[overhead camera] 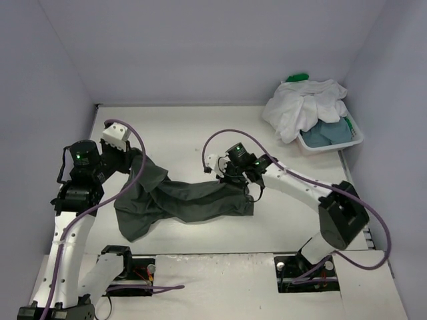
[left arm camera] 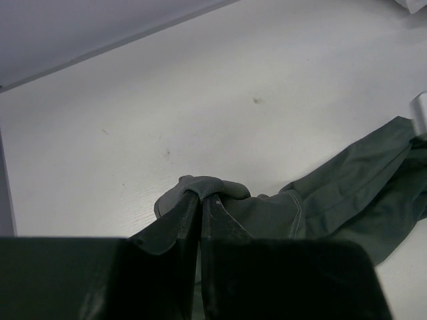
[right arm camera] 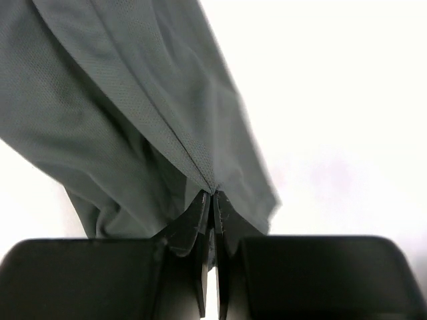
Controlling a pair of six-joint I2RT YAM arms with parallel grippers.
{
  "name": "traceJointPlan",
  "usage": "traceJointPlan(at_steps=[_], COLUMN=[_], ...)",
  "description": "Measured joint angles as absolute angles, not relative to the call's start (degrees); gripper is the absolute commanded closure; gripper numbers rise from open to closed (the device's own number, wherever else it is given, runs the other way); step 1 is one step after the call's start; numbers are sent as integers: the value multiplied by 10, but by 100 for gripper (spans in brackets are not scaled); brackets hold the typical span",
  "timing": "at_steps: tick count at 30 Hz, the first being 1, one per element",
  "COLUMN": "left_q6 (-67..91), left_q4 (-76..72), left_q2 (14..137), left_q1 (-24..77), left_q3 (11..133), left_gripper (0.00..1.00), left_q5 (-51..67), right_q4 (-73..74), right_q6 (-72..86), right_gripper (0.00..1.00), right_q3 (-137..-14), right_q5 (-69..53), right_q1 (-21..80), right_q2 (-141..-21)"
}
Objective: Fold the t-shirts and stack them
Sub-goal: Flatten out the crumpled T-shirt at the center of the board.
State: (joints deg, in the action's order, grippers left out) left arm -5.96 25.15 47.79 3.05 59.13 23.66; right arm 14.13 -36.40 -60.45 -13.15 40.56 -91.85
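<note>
A dark grey t-shirt (overhead camera: 180,199) is stretched in a crumpled band across the table's middle. My left gripper (overhead camera: 131,160) is shut on its left end, and the cloth bunches over the fingertips in the left wrist view (left arm camera: 200,192). My right gripper (overhead camera: 239,179) is shut on its right end, pinching a fold in the right wrist view (right arm camera: 213,193), with cloth (right arm camera: 120,120) hanging from it. The white t-shirt (overhead camera: 300,107), a bright green one (overhead camera: 297,78) and a blue-grey one (overhead camera: 327,132) lie piled at the back right.
A white plastic basket (overhead camera: 333,144) holds the piled shirts at the table's back right corner, the white shirt spilling over its rim. Purple cables (overhead camera: 133,180) loop from both arms over the table (overhead camera: 180,127). Grey walls close in at back and sides.
</note>
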Motion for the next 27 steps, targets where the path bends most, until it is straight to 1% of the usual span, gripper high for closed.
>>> traceJointPlan(at_steps=[4, 10, 15, 18, 23, 27], left_q6=[-60, -60, -71, -80, -90, -92], left_q4=[283, 329, 370, 385, 392, 401], left_q2=[474, 456, 407, 371, 285, 235], left_q1=[30, 30, 30, 30, 30, 30], left_q3=[613, 704, 793, 840, 896, 909], left_gripper=[100, 100, 100, 100, 100, 100], left_q5=[235, 230, 230, 231, 228, 226], right_q4=[147, 192, 229, 248, 265, 277], right_q6=[-364, -360, -350, -347, -344, -341], right_gripper=[100, 100, 100, 100, 100, 100], right_q3=[-606, -641, -668, -683, -704, -749], right_q5=[-104, -75, -57, -55, -58, -77], right_q1=[405, 405, 405, 384, 341, 316], right_q2=[-832, -703, -597, -540, -487, -472])
